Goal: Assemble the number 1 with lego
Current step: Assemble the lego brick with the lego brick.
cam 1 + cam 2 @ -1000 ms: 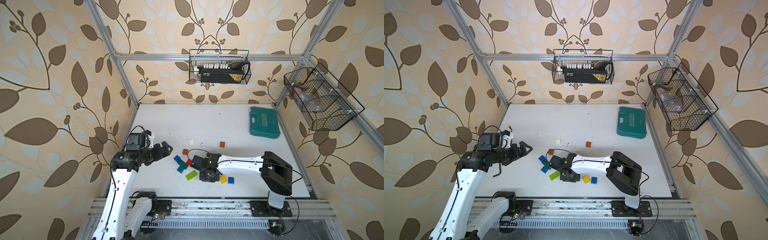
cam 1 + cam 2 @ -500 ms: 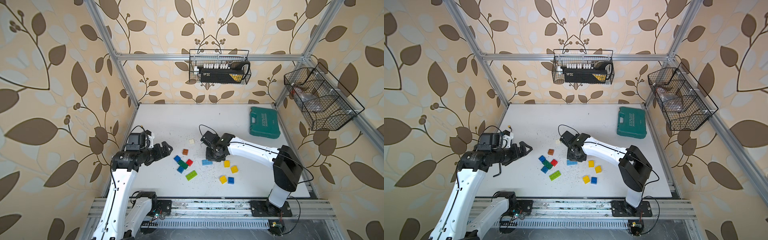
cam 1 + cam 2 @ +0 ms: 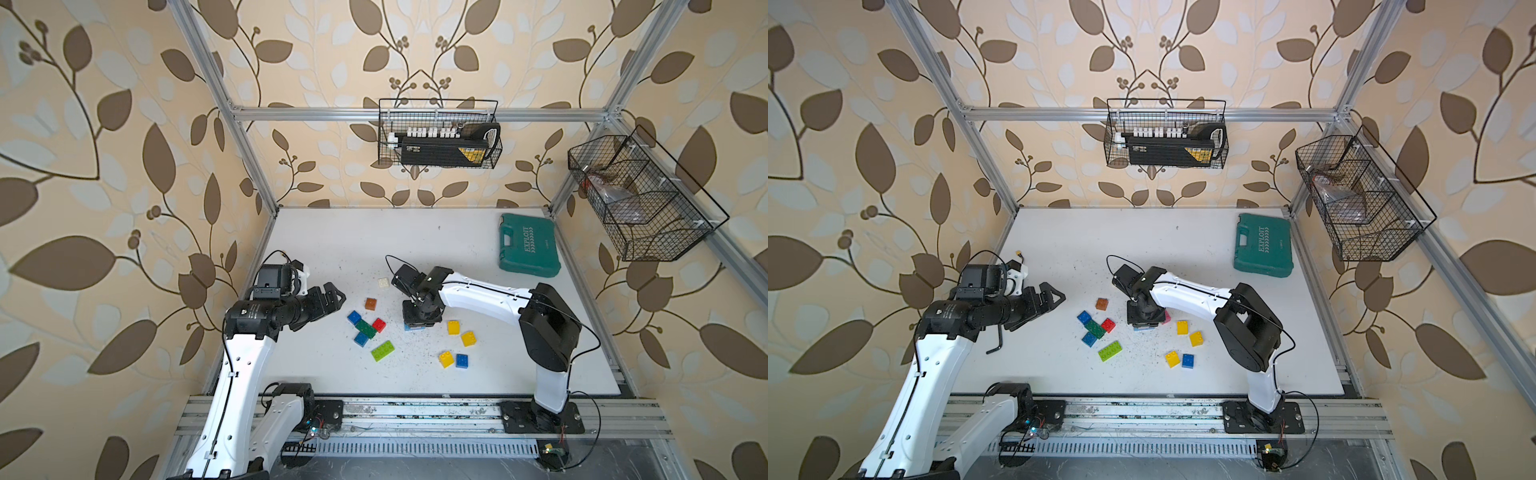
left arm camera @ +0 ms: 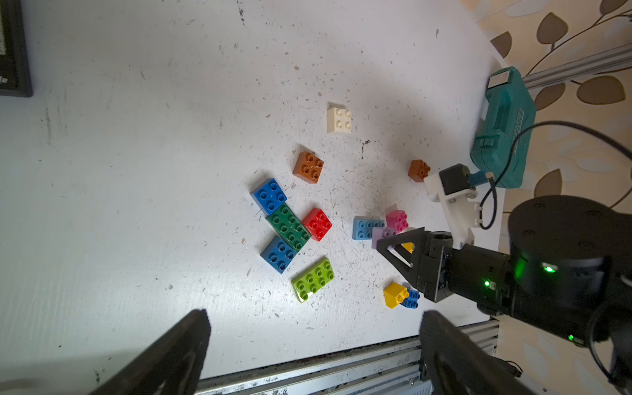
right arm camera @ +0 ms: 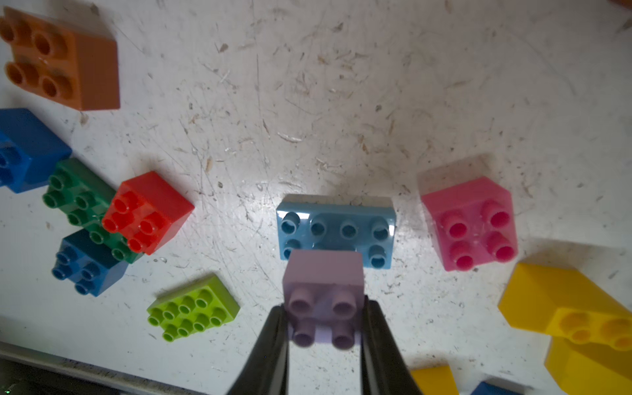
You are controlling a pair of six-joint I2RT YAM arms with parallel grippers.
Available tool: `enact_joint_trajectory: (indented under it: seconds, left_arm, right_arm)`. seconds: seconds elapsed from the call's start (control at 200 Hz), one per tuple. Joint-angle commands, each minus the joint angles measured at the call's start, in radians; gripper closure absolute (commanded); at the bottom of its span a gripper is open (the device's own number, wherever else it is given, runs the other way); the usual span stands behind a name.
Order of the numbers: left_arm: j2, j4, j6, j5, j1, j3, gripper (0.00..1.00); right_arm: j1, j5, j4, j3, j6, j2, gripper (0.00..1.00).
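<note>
Left gripper (image 3: 334, 296): jaws spread wide and empty, hovering at the left of the table (image 3: 415, 241), well apart from the build.
Left cluster: a green long brick (image 4: 289, 227) has a blue brick (image 4: 270, 195) touching one end and a red brick (image 4: 317, 224) against its side. All are glossy hard plastic with round studs up.
Lime long brick (image 3: 382, 350): lies alone, askew, just nearer than the cluster.
Loose singles: a brown brick (image 3: 370, 304) and a white brick (image 3: 383, 283) sit farther back.
Right gripper (image 5: 325, 321): clamped on the lilac brick (image 5: 324, 284), studs up, pinched by two opposite side walls.
Key relation: the light-blue long brick (image 5: 337, 222) lies directly under the lilac one, long axis running left to right. The lilac brick hides its middle near studs, and I cannot tell whether it is seated or hovering.
Nearer arm: the right one, plainly.
Likely need: a straight push down with studs aligned, since an offset could skid the smooth base brick.
Pink brick (image 5: 470, 219): just right of the light-blue one, not touching it.
Yellow bricks (image 3: 454, 327): farther right and nearer.
Surface: white, scratched, flecked with debris.
</note>
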Motion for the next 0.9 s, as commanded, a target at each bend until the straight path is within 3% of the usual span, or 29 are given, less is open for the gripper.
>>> enact_joint_trajectory:
  seconds: [0.0, 0.895]
  left_arm:
    - [-0.001, -0.001, 0.005, -0.002, -0.003, 0.007, 0.01]
    - [-0.006, 0.002, 0.005, 0.002, -0.002, 0.007, 0.01]
  right_arm:
    - [0.004, 0.004, -0.001, 0.034, -0.012, 0.024, 0.92]
    - [-0.014, 0.016, 0.015, -0.001, -0.044, 0.059, 0.94]
